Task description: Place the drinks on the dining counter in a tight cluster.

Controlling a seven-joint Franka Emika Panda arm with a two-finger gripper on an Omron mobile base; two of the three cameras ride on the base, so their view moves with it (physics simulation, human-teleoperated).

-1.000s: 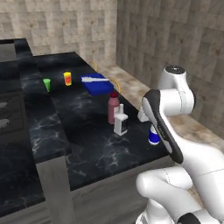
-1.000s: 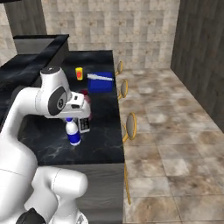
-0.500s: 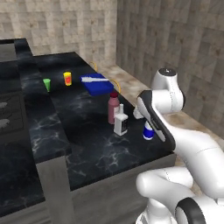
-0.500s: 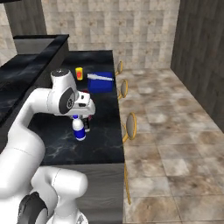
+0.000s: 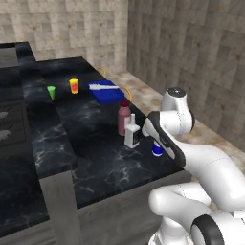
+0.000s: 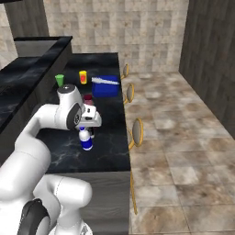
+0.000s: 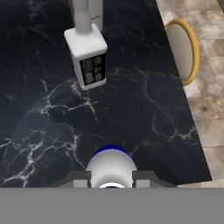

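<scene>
the end effector (image 7: pixel 111 183) is closed around the small white bottle (image 7: pixel 110 168), its two dark fingers (image 7: pixel 78 180) pressed against either side of the bottle's rounded top in the hand view. from the right base view the same small white bottle (image 6: pixel 86 140) with its blue label hangs upright under the arm's wrist, its base at or just above the black marble desk (image 6: pixel 108 137); whether it touches the surface cannot be told. in the left base view the bottle (image 5: pixel 157 149) peeks out beside the white forearm, near the desk's (image 5: pixel 95 158) stool-side edge. the square white bottle (image 5: pixel 132 135) with a black label stands upright a little further in, and the tall maroon-pink bottle (image 5: pixel 124 117) with its dark red cap stands just behind it, the two nearly touching. in the hand view the square white bottle (image 7: pixel 86 54) lies ahead of the held bottle, apart from it. further along the desk sit a blue tray (image 5: pixel 106 92) with a white item on it, a yellow-orange cup (image 5: pixel 73 85) and a small green cup (image 5: pixel 51 92). yellow stools (image 6: pixel 137 132) line the desk's side above a tiled floor (image 6: pixel 183 151).
</scene>
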